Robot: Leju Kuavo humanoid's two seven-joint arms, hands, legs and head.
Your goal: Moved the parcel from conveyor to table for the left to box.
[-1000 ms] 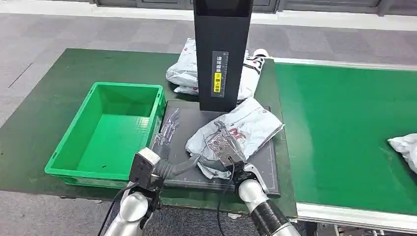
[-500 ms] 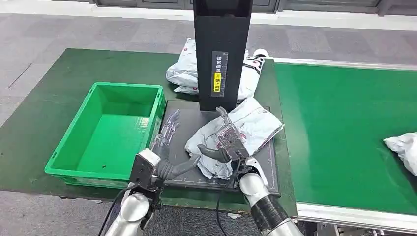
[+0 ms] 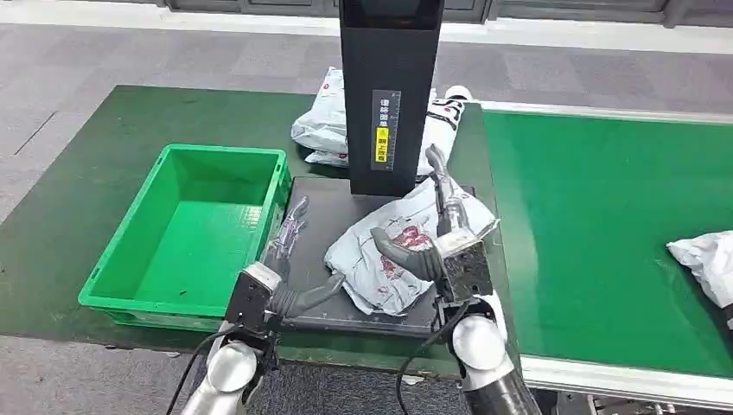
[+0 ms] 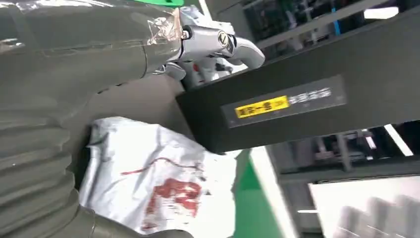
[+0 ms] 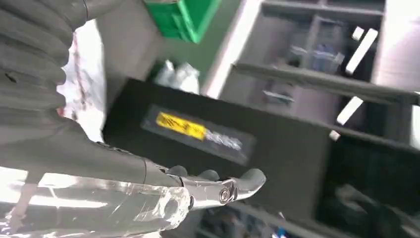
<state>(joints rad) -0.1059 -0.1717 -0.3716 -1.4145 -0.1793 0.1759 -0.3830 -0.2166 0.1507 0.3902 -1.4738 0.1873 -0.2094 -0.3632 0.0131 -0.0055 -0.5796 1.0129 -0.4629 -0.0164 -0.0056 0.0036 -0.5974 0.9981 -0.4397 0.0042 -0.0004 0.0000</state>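
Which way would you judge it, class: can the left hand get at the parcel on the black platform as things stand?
Probably yes. The left hand lies open beside the parcel with bare platform between them. The right hand above the parcel's far side might crowd it.

Crumpled grey red-printed parcel [image 3: 393,251] flat on black platform [image 3: 328,216]

light: even, bright overhead; shadows: soft; head view: sharp; wrist views: motion-blurred, glare patches

Yellow label [image 3: 381,144] on black column [image 3: 388,78]: characters unreadable.
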